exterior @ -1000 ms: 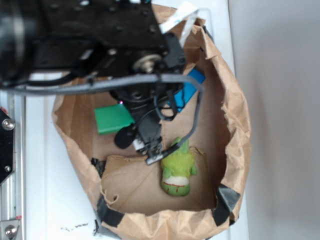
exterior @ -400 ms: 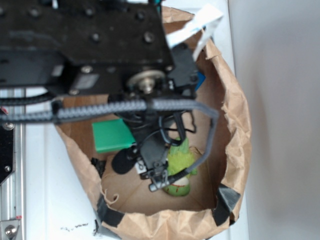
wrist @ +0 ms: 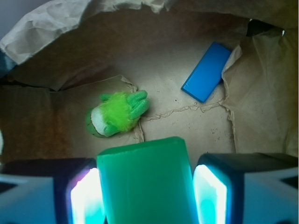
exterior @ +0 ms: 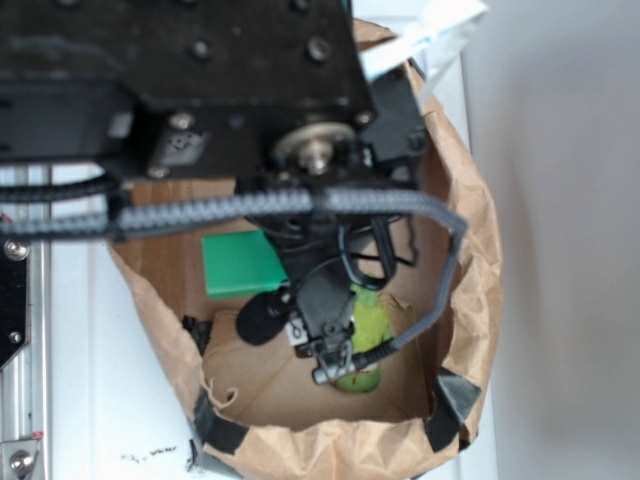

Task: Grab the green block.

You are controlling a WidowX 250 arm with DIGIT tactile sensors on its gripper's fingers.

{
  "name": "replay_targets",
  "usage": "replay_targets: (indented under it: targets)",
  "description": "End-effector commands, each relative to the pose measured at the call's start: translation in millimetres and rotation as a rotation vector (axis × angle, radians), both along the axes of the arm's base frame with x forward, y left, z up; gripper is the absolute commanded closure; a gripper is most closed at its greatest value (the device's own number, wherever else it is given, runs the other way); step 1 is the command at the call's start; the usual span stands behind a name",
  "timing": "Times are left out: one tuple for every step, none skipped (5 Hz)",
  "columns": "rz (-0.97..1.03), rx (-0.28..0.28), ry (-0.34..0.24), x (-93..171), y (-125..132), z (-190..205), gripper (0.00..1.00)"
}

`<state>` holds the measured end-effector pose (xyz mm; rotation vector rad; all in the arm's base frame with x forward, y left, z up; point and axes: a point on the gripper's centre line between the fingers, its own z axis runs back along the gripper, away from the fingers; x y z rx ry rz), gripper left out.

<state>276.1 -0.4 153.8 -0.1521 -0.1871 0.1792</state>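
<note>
Gripping the green block (wrist: 145, 177) in the gripper (wrist: 145, 198), closed only as far as the width of the block is allowing. Pressing both lit pads (wrist: 84, 196) flat against its two long sides, with no gap showing on either side. Holding it, judging from the wrist view, well above the floor of the paper bag (wrist: 46, 28) and touching nothing else. Hanging over the middle of the bag, with the plush toy (wrist: 117, 114) lying below and to the left in the wrist view, and the blue block (wrist: 207, 71) lying further off near the far wall, both well apart from the gripper.

Probably finishing the grab itself, and now needing only to keep it.

Risking a slip first of all: squeezing smooth faces, and leaving the far end of the block sticking out past the fingertips. Possibly tilting or sliding out under a quick move or a sudden stop. Falling then back into the bag, perhaps onto the plush toy, and landing at an angle harder to take again.

Risking also a snag. Working inside crumpled paper walls folding inward near the top, with a thick grey cable (exterior: 440, 290) looping close to the right wall in the exterior view. Catching the paper with the cable or with the block while rising or moving sideways, and so dragging the whole bag or knocking the block loose.

Not being able to tell the grip force from these views.
</note>
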Motion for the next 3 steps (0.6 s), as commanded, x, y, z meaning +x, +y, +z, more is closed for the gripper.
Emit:
replay_targets:
  targets:
    - [-0.013, 0.068, -0.115, -1.2, -1.3, 49.6, 1.0]
    - [-0.008, 0.058, -0.112, 1.0, -2.1, 55.1, 1.0]
    - [-0.004, 0.054, -0.14, 3.7, -3.3, 53.0, 1.0]
